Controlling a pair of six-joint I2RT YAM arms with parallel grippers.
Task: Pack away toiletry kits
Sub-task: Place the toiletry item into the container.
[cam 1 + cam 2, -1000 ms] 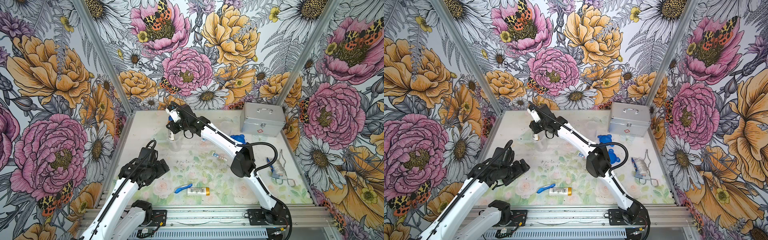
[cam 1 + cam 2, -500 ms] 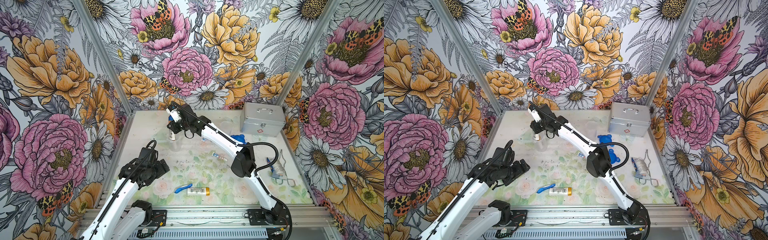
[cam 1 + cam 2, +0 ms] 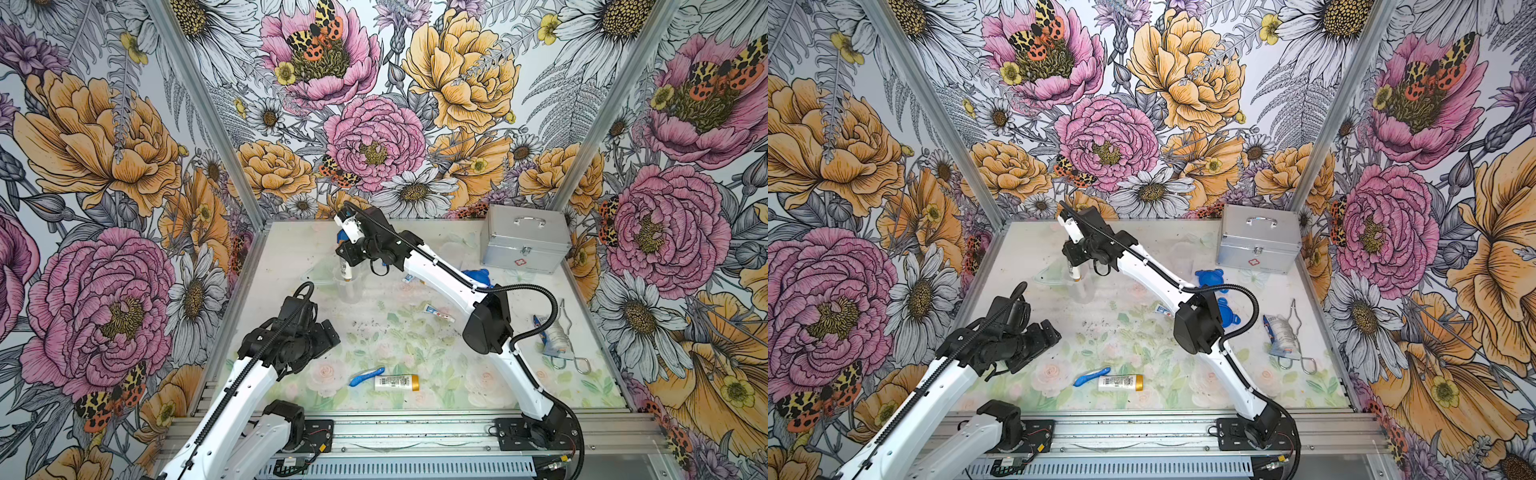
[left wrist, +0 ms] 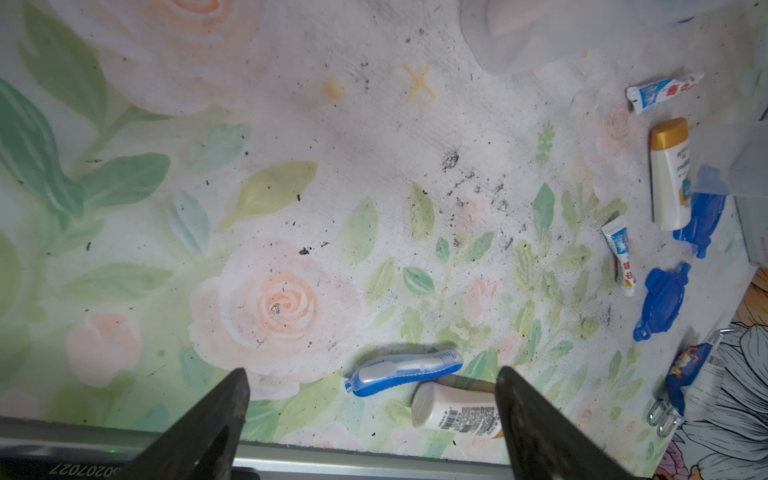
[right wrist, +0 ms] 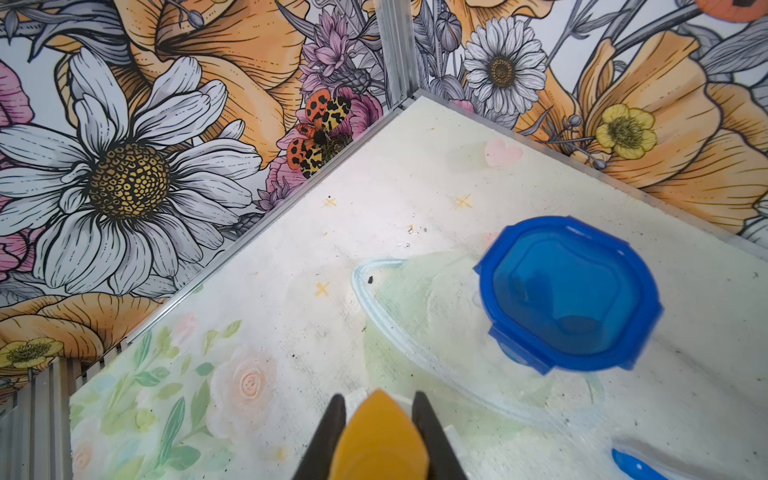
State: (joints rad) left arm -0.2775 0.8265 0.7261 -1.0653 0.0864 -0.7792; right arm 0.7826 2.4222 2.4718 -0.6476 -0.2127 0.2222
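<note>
R gripper (image 5: 379, 397) is clamped on a white gold-capped bottle (image 5: 380, 440), gold cap pointing up btwn the two black fingers (image 5: 332, 432). In both top views, upper centre of frame, the bottle's base end sits right at the mouth of an upright clear cup (image 3: 350, 291); can't tell if it's past the rim. Cup looks empty otherwise. Just behind it stands another cup shut w/ a blue lid (image 5: 569, 295), contents unclear. R arm stretches from its base at lower right up to upper centre, wrist bent down.

L gripper (image 4: 372, 374) is spread wide, holding nothing, above the table (image 3: 291, 257). In the wrist view a blue toothbrush (image 4: 403, 370) and a second bottle (image 4: 453, 411) lie flat, touching, btwn its fingers; lower centre in the top views. L arm is folded low at lower left.

Right of centre: two loose blue lids (image 3: 1209, 277), toothpaste tubes (image 3: 438, 312), silver case (image 3: 525, 241) upper right.
</note>
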